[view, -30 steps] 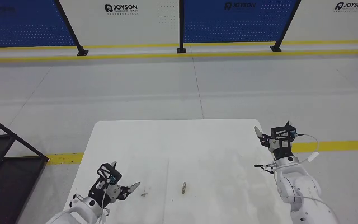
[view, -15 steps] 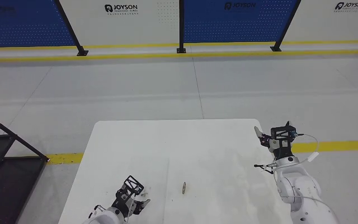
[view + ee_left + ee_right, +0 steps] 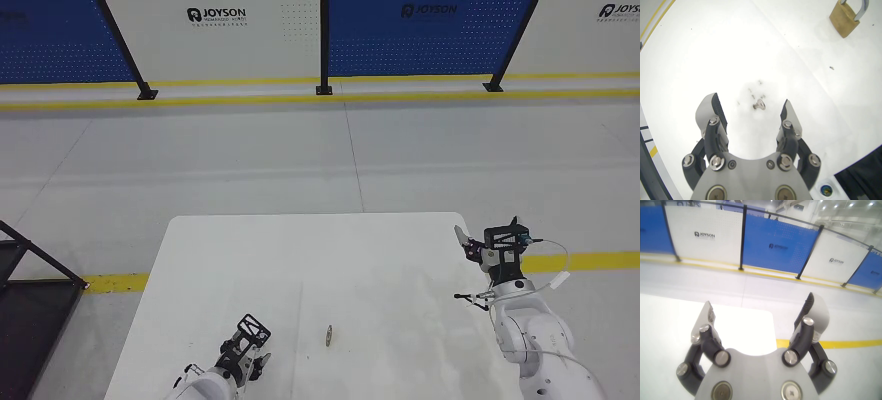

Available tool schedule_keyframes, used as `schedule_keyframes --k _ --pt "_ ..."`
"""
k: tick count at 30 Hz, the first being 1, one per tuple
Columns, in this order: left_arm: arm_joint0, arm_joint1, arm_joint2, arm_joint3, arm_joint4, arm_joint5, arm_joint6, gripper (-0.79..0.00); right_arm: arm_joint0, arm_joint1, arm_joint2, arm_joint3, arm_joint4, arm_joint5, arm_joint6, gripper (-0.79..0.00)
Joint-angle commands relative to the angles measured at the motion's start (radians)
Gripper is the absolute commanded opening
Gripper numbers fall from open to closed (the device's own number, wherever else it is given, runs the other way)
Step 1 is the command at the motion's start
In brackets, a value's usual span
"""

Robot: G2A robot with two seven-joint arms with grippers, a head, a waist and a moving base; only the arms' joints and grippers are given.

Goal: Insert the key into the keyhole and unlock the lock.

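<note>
Left gripper (image 3: pixel 751 100): fingers spread wide, holding nothing. In the top view it (image 3: pixel 250 345) sits over the table's near part, at about 7 o'clock from the table's centre.

Left fingers (image 3: pixel 719 111): 2 ribbed black pads face each other across the gap. Neither pad touches the key.

Key (image 3: pixel 759 104): small and silver with a round bow, lying flat on the table. It lies in the gap between the 2 left fingertips, just ahead of them and apart from both.

Lock (image 3: pixel 845 20): a padlock with a brass body and a silver shackle, lying on the table well apart from the key. In the top view it (image 3: pixel 327 335) lies at about 3 o'clock from the left gripper and about 6 o'clock from the table's centre. Whether the shackle is latched cannot be told.

Right gripper (image 3: pixel 759 299): fingers spread, nothing between them. In the top view it (image 3: pixel 487 235) is at the table's edge, at about 3 o'clock from the table's centre, well apart from the key and the lock.

Table (image 3: pixel 350 250): white top with rounded corners. A few small dark specks (image 3: pixel 751 92) lie on the surface (image 3: pixel 696 56) near the key.

Surroundings: a barrier of blue and white panels (image 3: pixel 420 35) stands at 12 o'clock beyond the table, with a yellow floor line (image 3: pixel 300 100) in front of it.
</note>
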Motion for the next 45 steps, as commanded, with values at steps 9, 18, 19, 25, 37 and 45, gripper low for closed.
schedule_keyframes --k 9,18,19,25,37,45 --pt "-0.038 -0.003 0.026 0.037 0.002 0.015 -0.018 -0.394 0.0 0.0 0.0 0.0 0.0 0.0 0.0 0.0" --pt "-0.044 -0.003 0.036 0.05 0.009 0.026 -0.019 -0.456 0.0 0.0 0.0 0.0 0.0 0.0 0.0 0.0" --pt "-0.043 -0.003 0.035 0.05 0.009 0.026 -0.019 -0.471 0.0 0.0 0.0 0.0 0.0 0.0 0.0 0.0" --pt "-0.039 -0.001 0.03 0.049 0.007 0.026 -0.014 -0.542 0.0 0.0 0.0 0.0 0.0 0.0 0.0 0.0" --pt "-0.029 0.002 0.021 0.039 0.005 0.031 -0.001 -0.597 0.0 0.0 0.0 0.0 0.0 0.0 0.0 0.0" --pt "-0.028 0.003 0.019 0.038 0.005 0.03 -0.002 -0.631 0.0 0.0 0.0 0.0 0.0 0.0 0.0 0.0"
